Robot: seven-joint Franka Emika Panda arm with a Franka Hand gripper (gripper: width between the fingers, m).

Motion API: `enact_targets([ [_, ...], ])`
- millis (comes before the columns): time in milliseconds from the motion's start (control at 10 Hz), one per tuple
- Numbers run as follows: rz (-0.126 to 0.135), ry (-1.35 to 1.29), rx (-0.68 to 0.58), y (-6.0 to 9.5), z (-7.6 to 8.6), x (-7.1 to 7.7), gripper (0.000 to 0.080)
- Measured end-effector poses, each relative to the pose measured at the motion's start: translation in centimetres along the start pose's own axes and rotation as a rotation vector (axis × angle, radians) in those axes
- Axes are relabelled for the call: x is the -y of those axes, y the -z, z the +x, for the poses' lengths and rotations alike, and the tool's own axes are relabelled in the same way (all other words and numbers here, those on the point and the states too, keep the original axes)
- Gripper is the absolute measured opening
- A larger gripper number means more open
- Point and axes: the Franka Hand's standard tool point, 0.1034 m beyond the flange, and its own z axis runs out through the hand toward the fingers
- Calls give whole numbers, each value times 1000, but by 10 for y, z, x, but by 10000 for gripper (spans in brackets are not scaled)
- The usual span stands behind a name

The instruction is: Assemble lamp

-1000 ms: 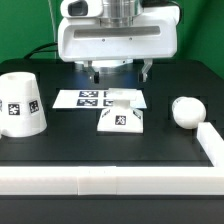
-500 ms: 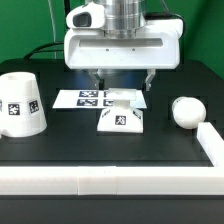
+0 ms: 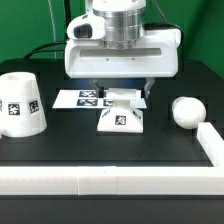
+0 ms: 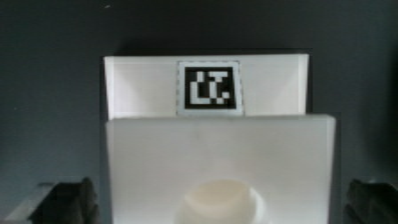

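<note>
On the black table (image 3: 60, 150), jaws wide open, empty, over the base (image 3: 121, 118).

The black table (image 3: 75, 148) carries shade (image 3: 22, 103), base (image 3: 120, 118) and bulb (image 3: 185, 111). The marker board (image 3: 85, 98) lies beyond the base. A rail (image 3: 100, 181) lines the near edge.

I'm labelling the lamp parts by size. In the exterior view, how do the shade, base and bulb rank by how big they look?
Largest: the shade.
Middle: the square base.
Smallest: the ball bulb.
All three seem about equally far from the camera, so the order looks safe.
</note>
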Motion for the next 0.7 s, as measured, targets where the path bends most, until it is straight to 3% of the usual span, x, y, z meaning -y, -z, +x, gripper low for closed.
enact_targets([
  [200,0,7,0,0,0,0,700],
  [300,0,8,0,0,0,0,577],
  [400,0,8,0,0,0,1,532],
  [700,0,9,0,0,0,1,532],
])
